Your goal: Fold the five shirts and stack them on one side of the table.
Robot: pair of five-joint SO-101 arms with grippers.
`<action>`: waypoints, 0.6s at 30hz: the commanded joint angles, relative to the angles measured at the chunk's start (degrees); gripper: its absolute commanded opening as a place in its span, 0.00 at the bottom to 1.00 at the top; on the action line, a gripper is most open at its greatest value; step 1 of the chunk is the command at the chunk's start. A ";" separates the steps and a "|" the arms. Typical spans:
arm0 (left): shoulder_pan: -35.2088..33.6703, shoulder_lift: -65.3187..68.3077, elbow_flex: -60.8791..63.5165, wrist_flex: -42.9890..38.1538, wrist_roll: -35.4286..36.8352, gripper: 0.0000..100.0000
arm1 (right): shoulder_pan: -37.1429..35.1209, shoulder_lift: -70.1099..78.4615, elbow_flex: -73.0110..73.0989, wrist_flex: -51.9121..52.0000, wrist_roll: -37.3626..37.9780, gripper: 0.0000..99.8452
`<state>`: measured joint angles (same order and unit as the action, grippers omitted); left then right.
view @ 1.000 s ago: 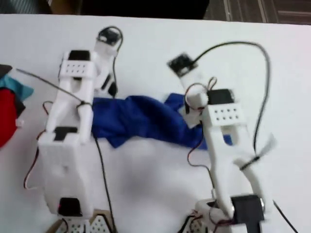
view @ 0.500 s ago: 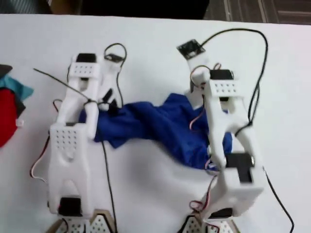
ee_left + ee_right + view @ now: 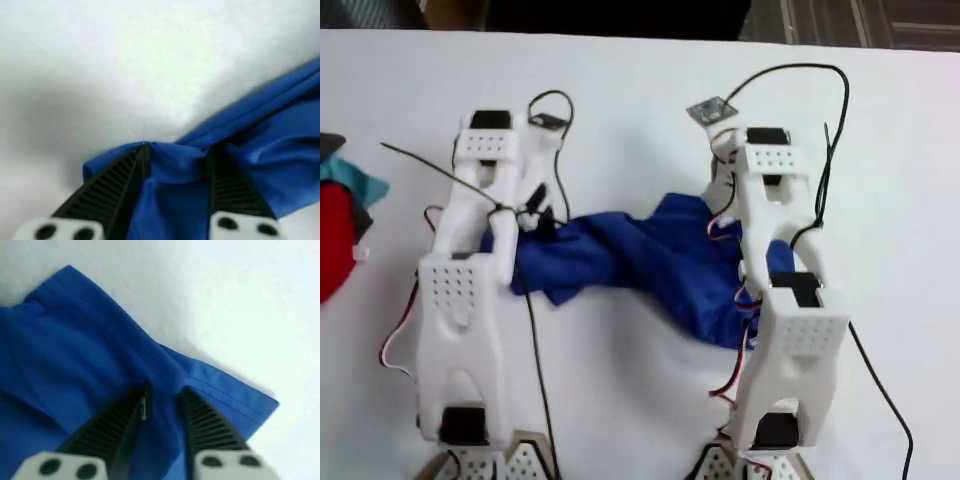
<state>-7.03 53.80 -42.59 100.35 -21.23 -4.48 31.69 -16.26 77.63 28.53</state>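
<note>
A blue shirt lies crumpled in a long band across the middle of the white bench, stretched between the two arms. The left claw is closed down on a bunched fold at one end of the shirt, with cloth filling the gap between its fingers. The right claw is pinched nearly closed on a ridge of fabric near a stitched hem at the other end. At the bench's left edge sits a heap of red and teal clothing, well apart from the shirt.

Right claw tight on blue shirt
</note>
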 commanded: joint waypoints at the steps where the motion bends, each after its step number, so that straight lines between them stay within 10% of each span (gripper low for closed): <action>1: -2.37 0.18 -0.48 1.32 -0.35 0.19 | -1.63 -1.01 -5.98 3.65 -0.79 0.02; 18: -11.08 0.18 -6.81 1.67 -0.35 0.19 | -22.81 -10.07 -2.55 16.66 -1.49 0.03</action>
<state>-17.05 54.33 -47.25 101.23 -21.23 -22.77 25.54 -21.27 95.30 26.86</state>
